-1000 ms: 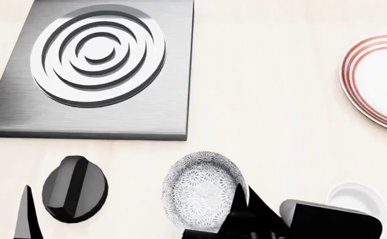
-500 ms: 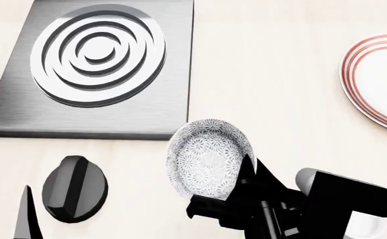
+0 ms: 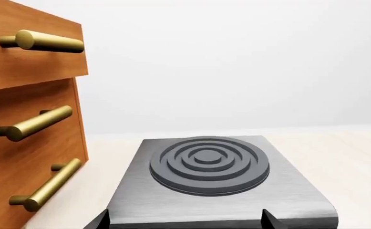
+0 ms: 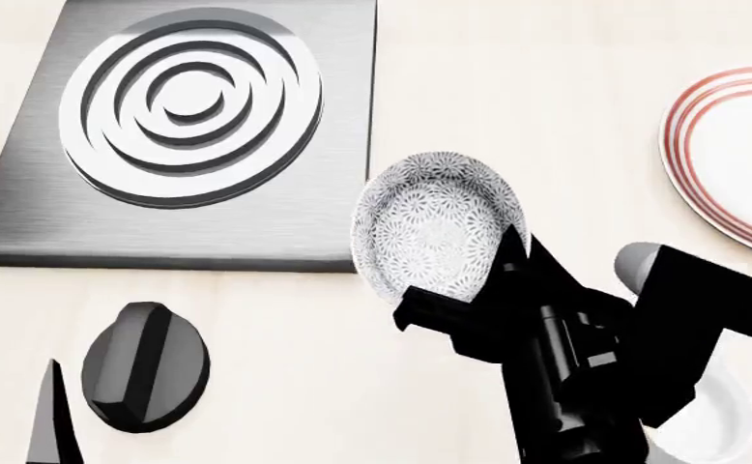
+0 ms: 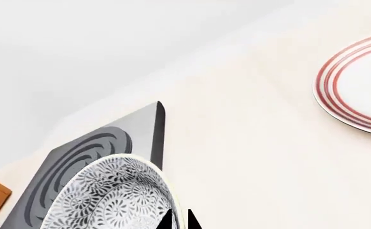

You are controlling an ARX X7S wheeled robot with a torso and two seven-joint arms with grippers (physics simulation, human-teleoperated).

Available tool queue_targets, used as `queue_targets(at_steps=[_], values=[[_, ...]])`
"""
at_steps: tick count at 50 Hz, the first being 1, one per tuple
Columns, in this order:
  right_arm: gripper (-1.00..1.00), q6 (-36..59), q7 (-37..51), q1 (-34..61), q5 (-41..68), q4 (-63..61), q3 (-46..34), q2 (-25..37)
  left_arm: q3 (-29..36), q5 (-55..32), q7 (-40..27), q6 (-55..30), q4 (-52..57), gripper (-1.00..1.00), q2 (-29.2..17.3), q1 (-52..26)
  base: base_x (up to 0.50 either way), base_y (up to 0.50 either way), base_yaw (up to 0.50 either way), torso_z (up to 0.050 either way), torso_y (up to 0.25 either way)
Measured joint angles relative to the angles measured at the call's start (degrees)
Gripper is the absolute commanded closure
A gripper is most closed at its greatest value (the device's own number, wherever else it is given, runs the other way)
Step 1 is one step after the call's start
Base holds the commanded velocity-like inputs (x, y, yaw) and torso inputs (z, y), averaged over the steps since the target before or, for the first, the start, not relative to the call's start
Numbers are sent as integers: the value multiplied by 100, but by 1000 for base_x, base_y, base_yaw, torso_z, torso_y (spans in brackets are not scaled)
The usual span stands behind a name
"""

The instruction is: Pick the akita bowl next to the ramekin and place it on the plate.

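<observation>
Bright, even, sharp renders with soft faint shadows and no glare.

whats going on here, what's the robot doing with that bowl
The right hand grips the patterned akita bowl by its rim and holds it above the counter, beside the stove burner plate. The red-ringed plate sits empty off to the right, and the white ramekin sits near the robot, partly hidden by the arm. The left hand waits at the near left, by a black knob.
</observation>
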Motion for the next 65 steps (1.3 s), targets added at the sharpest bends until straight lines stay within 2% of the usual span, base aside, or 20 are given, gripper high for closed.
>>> queue_targets(at_steps=[65], values=[[100,-1135,-118,2249,-576,2928,273,-11,65,-62,-64,73,-145,-100,-67,-50,0,0,0,0,0]])
